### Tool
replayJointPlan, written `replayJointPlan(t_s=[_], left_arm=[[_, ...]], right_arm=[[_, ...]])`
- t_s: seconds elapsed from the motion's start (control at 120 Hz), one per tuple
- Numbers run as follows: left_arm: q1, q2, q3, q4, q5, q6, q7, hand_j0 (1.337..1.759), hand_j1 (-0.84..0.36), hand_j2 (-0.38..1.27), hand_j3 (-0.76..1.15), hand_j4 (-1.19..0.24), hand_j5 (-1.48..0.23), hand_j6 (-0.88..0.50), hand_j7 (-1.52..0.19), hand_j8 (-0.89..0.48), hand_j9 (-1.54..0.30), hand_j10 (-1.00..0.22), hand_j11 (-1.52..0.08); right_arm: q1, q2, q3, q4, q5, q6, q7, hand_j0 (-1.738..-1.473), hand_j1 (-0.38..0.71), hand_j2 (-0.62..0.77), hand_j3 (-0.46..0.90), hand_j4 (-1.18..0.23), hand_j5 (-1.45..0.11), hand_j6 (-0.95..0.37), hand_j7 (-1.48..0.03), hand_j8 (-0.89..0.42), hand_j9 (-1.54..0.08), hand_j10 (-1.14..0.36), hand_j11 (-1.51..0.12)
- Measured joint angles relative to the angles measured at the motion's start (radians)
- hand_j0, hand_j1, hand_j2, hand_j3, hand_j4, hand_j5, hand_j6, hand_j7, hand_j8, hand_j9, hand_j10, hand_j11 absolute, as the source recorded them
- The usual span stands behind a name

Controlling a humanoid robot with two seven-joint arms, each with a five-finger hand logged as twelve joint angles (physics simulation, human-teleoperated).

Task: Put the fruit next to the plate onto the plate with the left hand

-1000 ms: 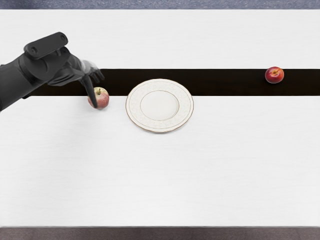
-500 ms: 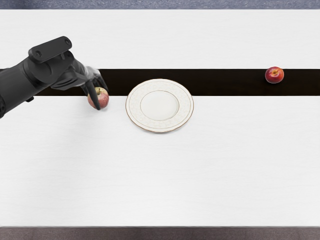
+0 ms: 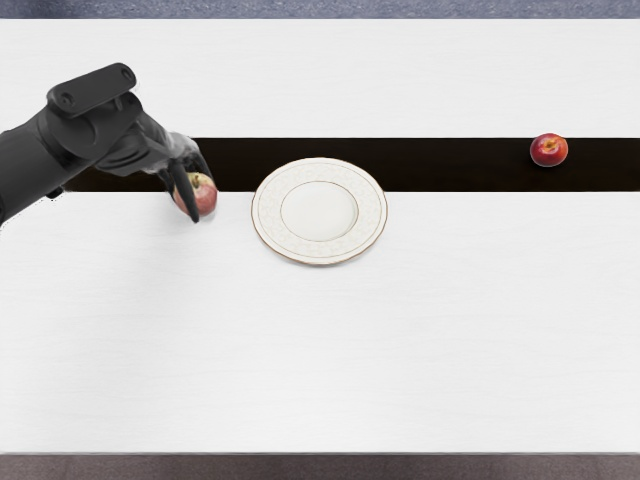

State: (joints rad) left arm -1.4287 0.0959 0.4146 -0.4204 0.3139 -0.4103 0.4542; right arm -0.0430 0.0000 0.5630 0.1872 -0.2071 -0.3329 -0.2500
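Black left hand (image 3: 150, 150) comes in from the left, its fingers (image 3: 184, 190) curled around the apple (image 3: 206, 194), gripping it. That apple sits just left of the plate (image 3: 264, 212), at the edge of a dark strip (image 3: 450, 165) crossing the white worktop (image 3: 320, 350). 1 other fruit (image 3: 548, 150) lies far right.

Black left hand (image 3: 150, 150) entering from the left edge, fingers (image 3: 187, 192) curled onto a red apple (image 3: 205, 195), white plate (image 3: 266, 210) just beside it, second red fruit (image 3: 548, 150) far right on the dark strip (image 3: 450, 165), white table (image 3: 320, 350)
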Motion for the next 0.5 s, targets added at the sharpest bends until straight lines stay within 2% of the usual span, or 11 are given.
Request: replayJointPlan(t_s=[0.117, 0.183, 0.283, 0.433, 0.5], left_arm=[[-0.047, 0.008, -0.095, 0.003, -0.003, -0.097, 0.027, 1.65, -0.21, 0.27, 0.0, -0.44, -0.91, -0.23, -0.93, -0.26, -0.94, -0.55, -0.92], [-0.066, 0.007, -0.152, 0.004, -0.005, -0.129, 0.05, 1.651, -0.17, 0.16, 0.0, -0.46, -0.92, -0.25, -0.93, -0.28, -0.94, -0.57, -0.91], [-0.097, 0.002, -0.225, 0.003, -0.014, -0.161, 0.086, 1.651, -0.19, 0.26, 0.0, -0.46, -0.92, -0.24, -0.94, -0.27, -0.94, -0.57, -0.91], [-0.107, -0.083, -0.282, 0.003, -0.022, -0.179, 0.12, 1.652, -0.19, 0.22, 0.0, -0.46, -0.92, -0.23, -0.94, -0.26, -0.94, -0.55, -0.91], [-0.1, -0.096, -0.292, 0.003, -0.029, -0.182, 0.126, 1.652, -0.18, 0.26, 0.0, -0.46, -0.92, -0.23, -0.94, -0.27, -0.94, -0.57, -0.91]], right_arm=[[0.0, 0.0, 0.0, 0.0, 0.0, 0.0, 0.0, -1.658, -0.35, 0.0, 0.0, 0.0, 0.0, 0.0, 0.0, 0.0, 0.0, 0.0, 0.0], [0.0, 0.0, 0.0, 0.0, 0.0, 0.0, 0.0, -1.658, -0.35, 0.0, 0.0, 0.0, 0.0, 0.0, 0.0, 0.0, 0.0, 0.0, 0.0], [0.0, 0.0, 0.0, 0.0, 0.0, 0.0, 0.0, -1.658, -0.35, 0.0, 0.0, 0.0, 0.0, 0.0, 0.0, 0.0, 0.0, 0.0, 0.0], [0.0, 0.0, 0.0, 0.0, 0.0, 0.0, 0.0, -1.658, -0.35, 0.0, 0.0, 0.0, 0.0, 0.0, 0.0, 0.0, 0.0, 0.0, 0.0], [0.0, 0.0, 0.0, 0.0, 0.0, 0.0, 0.0, -1.658, -0.35, 0.0, 0.0, 0.0, 0.0, 0.0, 0.0, 0.0, 0.0, 0.0, 0.0]])
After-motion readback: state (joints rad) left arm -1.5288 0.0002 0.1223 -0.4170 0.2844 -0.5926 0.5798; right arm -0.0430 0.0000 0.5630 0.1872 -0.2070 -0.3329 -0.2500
